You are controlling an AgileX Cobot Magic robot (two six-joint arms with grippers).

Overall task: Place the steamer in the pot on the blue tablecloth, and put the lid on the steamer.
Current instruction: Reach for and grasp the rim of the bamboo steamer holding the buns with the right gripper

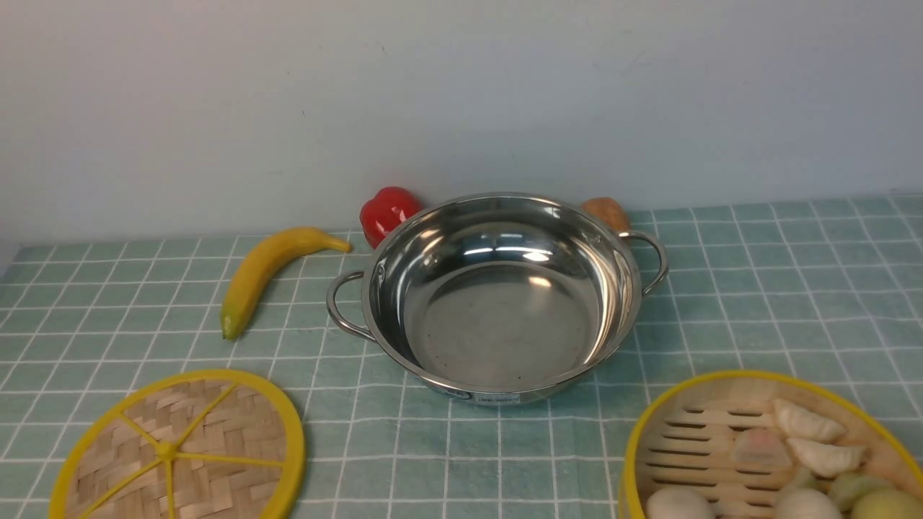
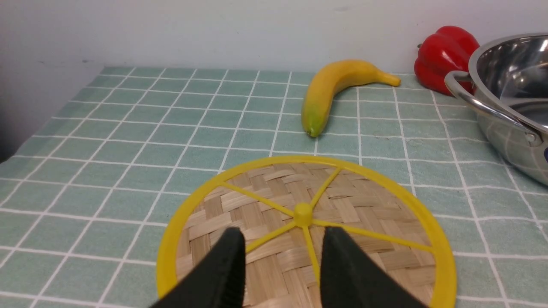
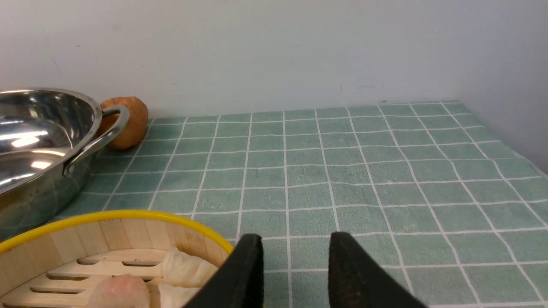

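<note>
The shiny steel pot (image 1: 497, 303) stands empty on the blue tablecloth (image 1: 779, 288), in the middle. The steamer (image 1: 764, 447) with toy buns and dumplings sits at the front right. The lid (image 1: 180, 447), a woven disc with yellow spokes, lies flat at the front left. Neither gripper shows in the front view. My left gripper (image 2: 282, 233) is open and empty above the lid (image 2: 364, 214), just short of its hub. My right gripper (image 3: 295, 237) is open and empty over bare cloth beside the steamer's rim (image 3: 128, 216). The pot shows in both wrist views (image 2: 509, 90) (image 3: 38, 141).
A banana (image 1: 267, 270) lies left of the pot. A red pepper (image 1: 387, 211) and a brown rounded thing (image 1: 607, 213) sit behind the pot, against the pale wall. The cloth's edges show at the far left (image 2: 25, 141) and far right (image 3: 526, 164).
</note>
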